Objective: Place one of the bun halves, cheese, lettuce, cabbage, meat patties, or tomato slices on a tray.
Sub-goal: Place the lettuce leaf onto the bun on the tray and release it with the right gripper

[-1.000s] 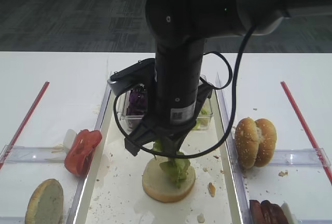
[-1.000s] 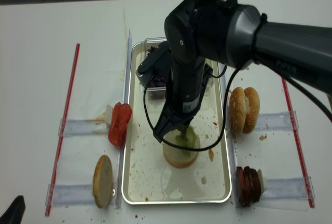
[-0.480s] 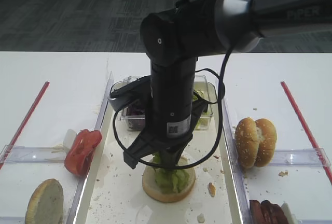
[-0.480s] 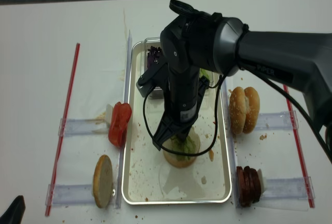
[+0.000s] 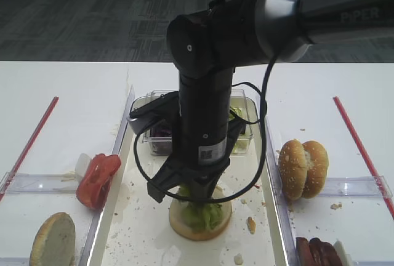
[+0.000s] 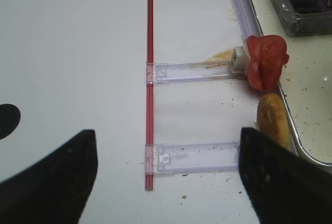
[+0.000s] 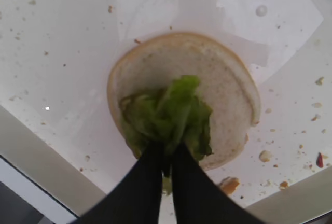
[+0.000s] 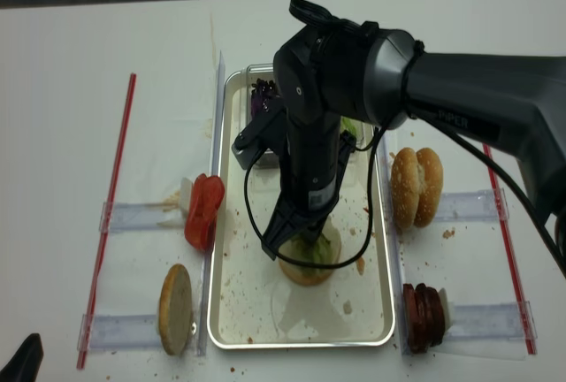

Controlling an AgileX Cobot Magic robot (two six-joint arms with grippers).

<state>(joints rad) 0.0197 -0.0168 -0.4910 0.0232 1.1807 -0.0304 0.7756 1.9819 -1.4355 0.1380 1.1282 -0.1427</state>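
I have the tray (image 8: pixel 223 223) under the right arm. A bun half (image 7: pixel 228 79) lies cut face up directly below the jaws. The right gripper (image 7: pixel 167 154) stands low over it, jaws nearly together and pinched on the lettuce (image 7: pixel 168 115), which already rests on the bun's near side, just ahead of the fingertips. Judged step: releasing the lettuce onto the bun in the tray. Next move calls for parting the jaws fully, then lifting straight up so no leaf drags off. Left gripper's fingers (image 6: pixel 49 182) stand wide apart, holding nothing, well away.
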